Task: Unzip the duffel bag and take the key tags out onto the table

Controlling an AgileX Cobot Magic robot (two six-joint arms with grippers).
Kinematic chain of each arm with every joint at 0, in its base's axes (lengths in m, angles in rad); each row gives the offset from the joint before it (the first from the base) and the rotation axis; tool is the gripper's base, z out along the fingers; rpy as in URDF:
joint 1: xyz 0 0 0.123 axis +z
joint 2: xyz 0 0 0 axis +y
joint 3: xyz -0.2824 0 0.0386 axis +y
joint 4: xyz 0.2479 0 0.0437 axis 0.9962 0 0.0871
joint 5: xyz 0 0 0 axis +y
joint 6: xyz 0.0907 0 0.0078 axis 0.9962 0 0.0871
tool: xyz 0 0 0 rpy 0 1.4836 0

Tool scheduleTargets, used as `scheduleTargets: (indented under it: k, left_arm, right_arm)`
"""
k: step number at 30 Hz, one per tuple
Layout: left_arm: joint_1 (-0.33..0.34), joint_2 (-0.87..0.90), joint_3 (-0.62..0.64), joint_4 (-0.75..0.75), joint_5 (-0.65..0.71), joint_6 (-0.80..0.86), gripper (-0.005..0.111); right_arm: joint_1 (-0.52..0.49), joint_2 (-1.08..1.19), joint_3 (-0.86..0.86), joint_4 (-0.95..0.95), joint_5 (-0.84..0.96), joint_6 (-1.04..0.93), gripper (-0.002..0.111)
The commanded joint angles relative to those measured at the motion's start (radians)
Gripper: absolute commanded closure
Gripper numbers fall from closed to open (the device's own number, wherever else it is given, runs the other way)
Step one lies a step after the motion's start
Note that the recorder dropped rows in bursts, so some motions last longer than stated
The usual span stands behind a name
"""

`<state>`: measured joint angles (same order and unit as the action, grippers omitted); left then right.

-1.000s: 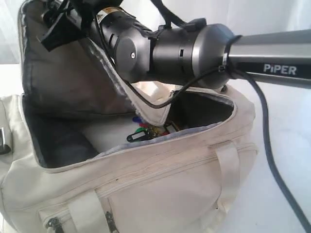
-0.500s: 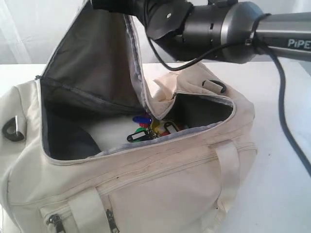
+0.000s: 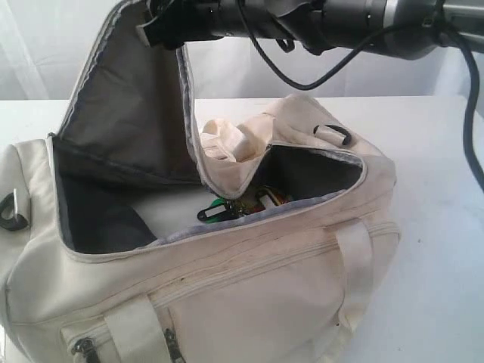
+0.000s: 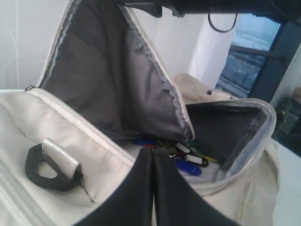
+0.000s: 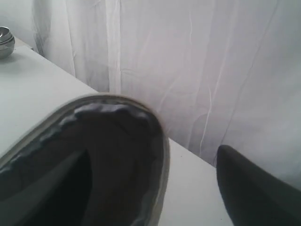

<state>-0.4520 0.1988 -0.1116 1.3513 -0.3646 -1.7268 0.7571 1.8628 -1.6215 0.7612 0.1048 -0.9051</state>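
The cream duffel bag stands unzipped on the white table, its grey-lined top flap lifted high. The key tags lie inside at the bottom, partly behind the flap's folded corner; the left wrist view shows blue, red and green key tags. My right gripper is at the flap's top edge. In the right wrist view its fingers stand wide apart, the flap draped against one finger. My left gripper is shut and empty, hovering over the bag's end, pointing at the opening.
A dark D-ring sits on the bag's far end, another D-ring near my left gripper. Front pocket zipper pulls hang low. A white curtain backs the table. A metal bowl stands at the table's far edge.
My right arm has shifted sideways and slightly down, with the flap still raised and the bag still open. The key tags have stayed in place.
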Motion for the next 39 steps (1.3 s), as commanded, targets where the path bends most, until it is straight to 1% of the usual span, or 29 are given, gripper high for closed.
scheduleTargets:
  k: [1,3,4,5,6,7,9,10,11,12,13,14,15,16,17,19,20,26,28,30,33,36,37,39]
  left_arm:
    - [0.002,0.075,0.004,-0.321,-0.048,0.277,0.107]
    - [0.002,0.150,0.004,-0.328,-0.097,0.346,0.107]
    - [0.002,0.192,0.004,-0.328,-0.109,0.365,0.107]
    - [0.002,0.230,0.004,-0.328,-0.122,0.375,0.107]
    - [0.002,0.262,0.004,-0.326,-0.137,0.380,0.107]
    - [0.002,0.286,0.004,-0.326,-0.144,0.393,0.107]
    - [0.002,0.307,0.004,-0.326,-0.142,0.428,0.107]
    - [0.002,0.317,0.004,-0.326,-0.141,0.454,0.107]
    - [0.002,0.319,0.004,-0.326,-0.141,0.473,0.107]
    - [0.002,0.319,0.004,-0.326,-0.141,0.482,0.107]
    - [0.002,0.319,0.004,-0.326,-0.138,0.498,0.107]
    - [0.002,0.319,0.004,-0.326,-0.138,0.498,0.107]
    - [0.002,0.319,0.004,-0.326,-0.138,0.498,0.107]
    - [0.002,0.319,0.004,-0.326,-0.138,0.498,0.107]
    - [0.002,0.319,0.004,-0.321,-0.138,0.498,0.107]
    - [0.002,0.319,0.004,-0.312,-0.138,0.498,0.107]
    - [0.002,0.319,0.004,-0.302,-0.138,0.498,0.107]
    - [0.002,0.319,0.004,-0.294,-0.132,0.498,0.107]
    - [0.002,0.319,0.004,-0.294,-0.130,0.498,0.107]
    - [0.002,0.319,0.004,-0.294,-0.130,0.498,0.107]
    - [0.002,0.319,0.004,-0.294,-0.130,0.498,0.107]
    - [0.002,0.319,0.004,-0.294,-0.130,0.498,0.107]
    - [0.002,0.319,0.004,-0.294,-0.130,0.498,0.107]
    - [0.002,0.319,0.004,-0.294,-0.130,0.498,0.107]
  right_arm:
    - [-0.007,-0.006,-0.006,-0.009,0.010,-0.020,0.038]
    - [-0.010,-0.004,-0.006,-0.052,-0.025,-0.063,0.031]
    - [-0.018,0.003,-0.006,-0.054,-0.105,-0.058,0.029]
    - [-0.028,0.003,-0.006,-0.003,-0.195,-0.007,0.029]
    - [-0.030,-0.005,-0.006,0.064,-0.244,0.053,0.030]
    - [-0.030,-0.021,-0.006,0.077,-0.227,0.089,0.031]
    - [-0.030,-0.056,-0.006,0.065,-0.090,0.044,0.036]
    - [-0.030,-0.084,-0.006,0.065,0.105,-0.018,0.044]
    - [-0.030,-0.094,-0.006,0.051,0.206,-0.034,0.048]
    - [-0.030,-0.110,-0.006,0.026,0.351,-0.038,0.054]
    - [-0.030,-0.117,-0.006,-0.027,0.516,-0.031,0.064]
    - [-0.030,-0.117,-0.006,-0.063,0.579,-0.017,0.073]
    - [-0.030,-0.112,-0.006,-0.122,0.674,0.051,0.084]
    - [-0.030,-0.105,-0.006,-0.170,0.736,0.090,0.090]
    - [-0.030,-0.096,-0.006,-0.216,0.820,0.117,0.099]
    - [-0.030,-0.084,-0.001,-0.219,0.894,0.117,0.106]
    - [-0.030,-0.071,0.007,-0.219,0.927,0.117,0.107]
    - [-0.008,0.006,0.007,-0.222,1.058,0.117,0.107]
    - [0.002,0.041,0.007,-0.269,1.060,0.117,0.107]
    - [0.004,0.075,0.007,-0.360,1.039,0.117,0.107]
    - [0.002,0.109,0.007,-0.586,0.909,0.154,0.107]
    - [0.000,0.118,0.007,-0.842,0.664,0.340,0.107]
    - [0.000,0.118,0.007,-0.900,0.582,0.373,0.107]
    - [0.000,0.118,0.007,-1.023,0.353,0.421,0.107]
